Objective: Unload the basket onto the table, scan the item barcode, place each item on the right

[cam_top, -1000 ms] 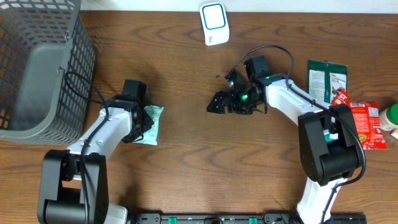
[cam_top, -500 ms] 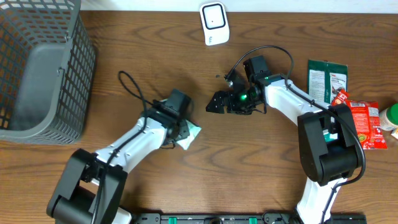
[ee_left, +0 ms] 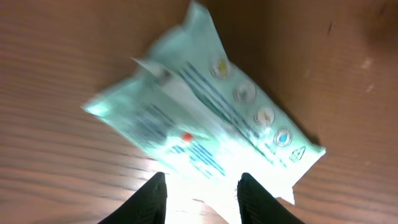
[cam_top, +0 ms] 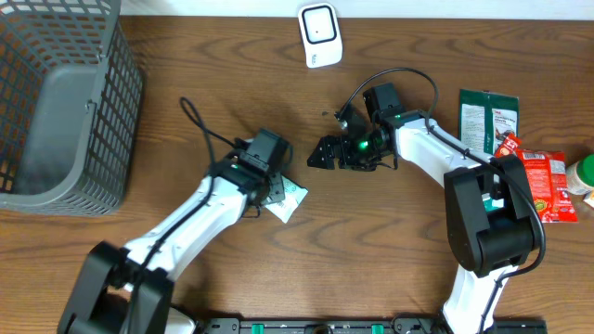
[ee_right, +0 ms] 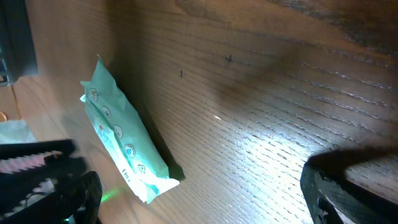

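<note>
The mint-green soft plastic packet (cam_top: pixel 288 197) sits between the fingertips of the left pincer (cam_top: pixel 275 188), which is clamped on one short end of it. In the left wrist view we see the two dark fingers (ee_left: pixel 152 198) of the left pincer (ee_left: pixel 202 200) pressed against either side of the packet (ee_left: pixel 205 121), with the rest of the packet reaching out beyond the tips and a row of small round printed marks along one long edge. We cannot tell whether the packet touches the brown wooden table (cam_top: pixel 371 250) below.

The right pincer (cam_top: pixel 321 153) hangs near the packet with its jaws spread wide, holding nothing. From the right pincer (ee_right: pixel 196 186), the packet (ee_right: pixel 121 143) lies ahead and to the left.

The white rounded barcode scanner (cam_top: pixel 318 34) stands well beyond both pincers at the table's far edge. The grey plastic mesh basket (cam_top: pixel 121 102) is well off to the left pincer's outer side.
</note>
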Available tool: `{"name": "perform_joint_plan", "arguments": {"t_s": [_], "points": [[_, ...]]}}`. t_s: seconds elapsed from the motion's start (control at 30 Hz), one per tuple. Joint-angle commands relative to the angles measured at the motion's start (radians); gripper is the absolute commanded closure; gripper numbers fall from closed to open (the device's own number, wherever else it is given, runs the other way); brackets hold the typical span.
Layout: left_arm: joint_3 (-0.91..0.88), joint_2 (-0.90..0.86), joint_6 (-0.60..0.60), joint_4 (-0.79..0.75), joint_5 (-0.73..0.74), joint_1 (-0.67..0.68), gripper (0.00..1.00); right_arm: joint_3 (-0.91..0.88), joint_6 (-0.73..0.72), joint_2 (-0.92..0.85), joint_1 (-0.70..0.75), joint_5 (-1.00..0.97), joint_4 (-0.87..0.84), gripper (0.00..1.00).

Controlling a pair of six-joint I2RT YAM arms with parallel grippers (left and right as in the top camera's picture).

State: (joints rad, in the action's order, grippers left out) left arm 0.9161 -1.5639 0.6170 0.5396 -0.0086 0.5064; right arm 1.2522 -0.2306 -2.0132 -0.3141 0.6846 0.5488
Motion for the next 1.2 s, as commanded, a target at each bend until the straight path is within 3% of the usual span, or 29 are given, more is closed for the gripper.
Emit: {"name": "perform_joint_plan", "arguments": {"t_s": [0.0,0.1,0.2,0.63,0.9,1.17], "points": [[0.020,0.020,0.092,0.059,-0.117,-0.048,0.68,-0.039,-0.015,-0.035,-0.023,-0.089,0.013,0.01],[-0.001,-0.024,0.113,0.054,-0.117,-0.082,0.79,-0.039,-0.015,-0.035,-0.047,-0.089,-0.010,0.02],[-0.012,-0.106,0.144,0.040,-0.115,-0.102,0.81,-0.039,-0.016,-0.035,-0.081,-0.097,-0.035,0.05],[-0.012,-0.194,0.143,-0.128,0.039,-0.101,0.77,-0.038,-0.024,-0.035,-0.105,-0.156,-0.013,0.08],[-0.012,-0.194,0.143,-0.130,0.072,-0.077,0.76,-0.039,-0.027,-0.035,-0.103,-0.066,0.068,0.21],[-0.012,-0.194,0.143,-0.129,0.072,-0.037,0.72,-0.044,-0.054,-0.035,-0.165,-0.066,0.014,0.34]]}}
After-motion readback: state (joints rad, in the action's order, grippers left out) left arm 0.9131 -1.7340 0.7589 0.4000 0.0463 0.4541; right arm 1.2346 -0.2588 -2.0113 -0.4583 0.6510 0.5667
